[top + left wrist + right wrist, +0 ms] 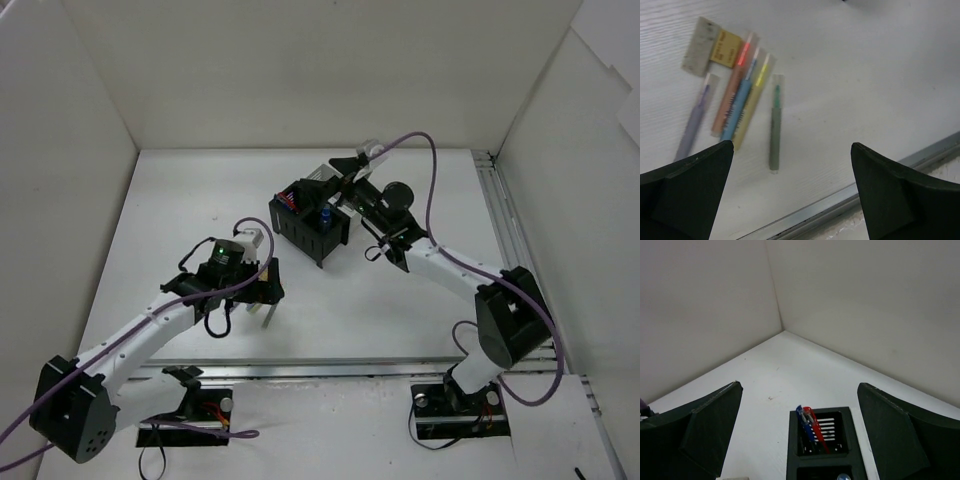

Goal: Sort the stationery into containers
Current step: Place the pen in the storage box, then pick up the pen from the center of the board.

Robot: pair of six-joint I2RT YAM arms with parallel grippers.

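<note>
The left tool [791, 144] hangs spread wide and empty over the white surface [865, 75], near a loose row of stationery. A pink marker [731, 95], a blue marker [740, 107] and a yellow marker [754, 102] lie side by side, touching. A purple marker [695, 120] lies to one side of them and a green marker [774, 127] to the other, each a little apart. A beige eraser [700, 45] in a yellow sleeve lies just beside the pink marker's tip. Well apart, toward the back of the surface, the right tool [797, 385] is also spread wide and grips nothing, hovering by the block of bins [300, 228]. A blue pen [804, 424] and a red pen [816, 431] stand tilted together in one black bin [793, 440]. What sits in the next bin is small and blue.
</note>
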